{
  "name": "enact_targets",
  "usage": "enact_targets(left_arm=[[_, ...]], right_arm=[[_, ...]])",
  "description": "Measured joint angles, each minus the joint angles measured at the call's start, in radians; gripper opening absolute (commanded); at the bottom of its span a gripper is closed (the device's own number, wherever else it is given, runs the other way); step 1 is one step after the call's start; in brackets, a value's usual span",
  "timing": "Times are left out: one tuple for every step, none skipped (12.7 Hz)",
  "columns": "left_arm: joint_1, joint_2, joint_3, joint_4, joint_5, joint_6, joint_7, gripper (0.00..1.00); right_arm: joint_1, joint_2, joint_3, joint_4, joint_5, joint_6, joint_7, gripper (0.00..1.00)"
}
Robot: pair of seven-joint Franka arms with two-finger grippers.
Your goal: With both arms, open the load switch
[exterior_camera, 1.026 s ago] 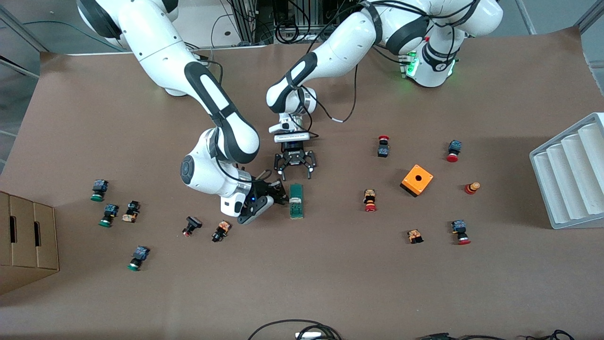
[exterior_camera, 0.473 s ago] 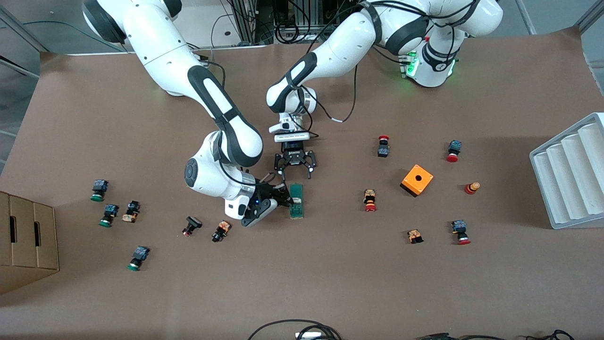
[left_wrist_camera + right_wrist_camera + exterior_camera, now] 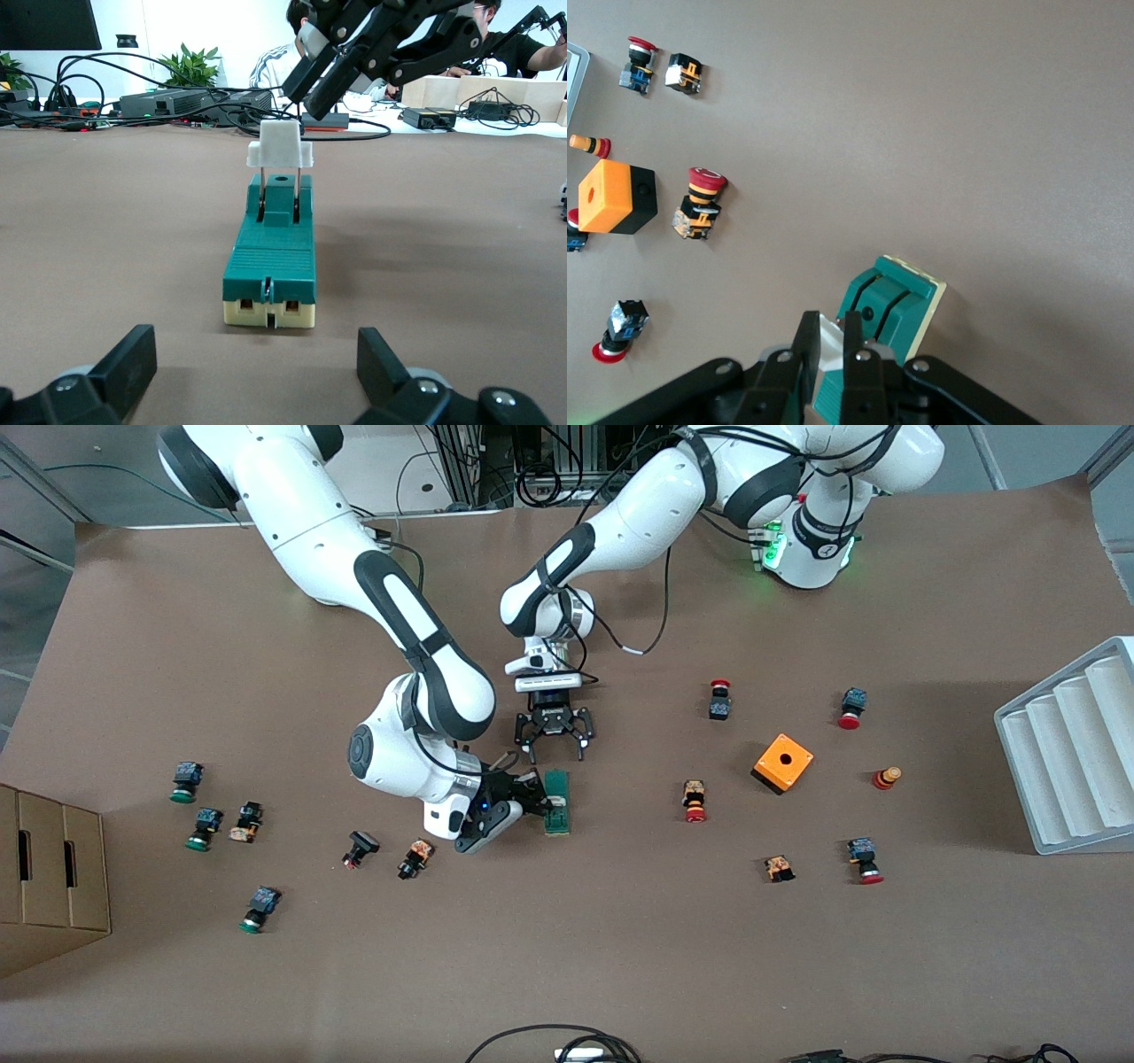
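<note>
The load switch [image 3: 556,804], a narrow dark-green block with a cream end, lies mid-table. Its white lever [image 3: 281,147] stands raised above the body [image 3: 270,257]. My right gripper [image 3: 541,801] reaches in from the right arm's end, and its black fingers [image 3: 806,350] are slightly apart just above that white lever [image 3: 831,341] beside the green body [image 3: 899,310]. My left gripper [image 3: 556,749] hovers open just off the switch's end that is farther from the front camera. Its fingers [image 3: 133,363] stand wide apart with nothing between them, in line with the switch's cream end.
An orange box [image 3: 782,762] and several red-capped push buttons [image 3: 695,801] lie toward the left arm's end. More buttons [image 3: 415,859] lie toward the right arm's end. A white ribbed rack [image 3: 1072,753] and a cardboard box [image 3: 44,877] sit at the table's ends.
My right gripper has slid toward the load switch and its fingers have stayed slightly apart. The left gripper has stayed where it was, open.
</note>
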Motion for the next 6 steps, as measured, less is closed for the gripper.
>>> enact_targets(left_arm=[[0.0, 0.0, 0.0, 0.0, 0.0, 0.0, 0.0, 1.0], [0.0, 0.0, 0.0, 0.0, 0.0, 0.0, 0.0, 1.0], [0.0, 0.0, 0.0, 0.0, 0.0, 0.0, 0.0, 1.0], [0.0, 0.0, 0.0, 0.0, 0.0, 0.0, 0.0, 1.0], [0.0, 0.0, 0.0, 0.0, 0.0, 0.0, -0.001, 1.0], [0.0, 0.0, 0.0, 0.0, 0.0, 0.0, -0.002, 1.0]], right_arm=[[0.0, 0.0, 0.0, 0.001, 0.0, 0.0, 0.0, 0.17], [0.0, 0.0, 0.0, 0.001, 0.0, 0.0, 0.0, 0.17], [0.0, 0.0, 0.0, 0.002, 0.0, 0.0, 0.0, 0.17], [0.0, 0.0, 0.0, 0.003, 0.0, 0.0, 0.0, 0.17], [0.0, 0.0, 0.0, 0.004, 0.0, 0.0, 0.0, 0.16], [0.0, 0.0, 0.0, 0.004, 0.0, 0.0, 0.0, 0.16]])
